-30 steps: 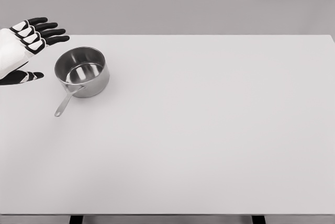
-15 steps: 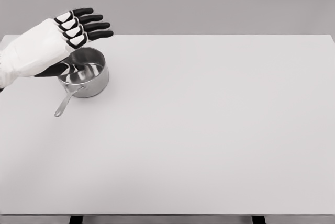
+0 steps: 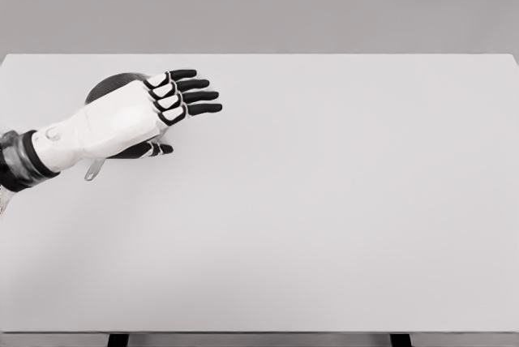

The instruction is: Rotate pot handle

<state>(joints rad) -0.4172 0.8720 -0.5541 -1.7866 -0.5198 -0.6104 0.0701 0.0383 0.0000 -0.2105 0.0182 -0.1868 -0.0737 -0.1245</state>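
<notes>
One hand works: my left hand (image 3: 154, 112) hangs over the pot (image 3: 113, 83) at the table's (image 3: 340, 201) far left, fingers extended, grasping nothing. Head view: most of the pot is hidden; only a dark rim arc and the handle (image 3: 93, 172) tip show. I judge I should lower beside the handle, then sweep it sideways.

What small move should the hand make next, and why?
Probably move toward the table's near side, fingers kept extended. The left hand is over the pot with fingers spread, holding nothing. Only the tip of the handle shows below the wrist, pointing toward the table's near-left.
</notes>
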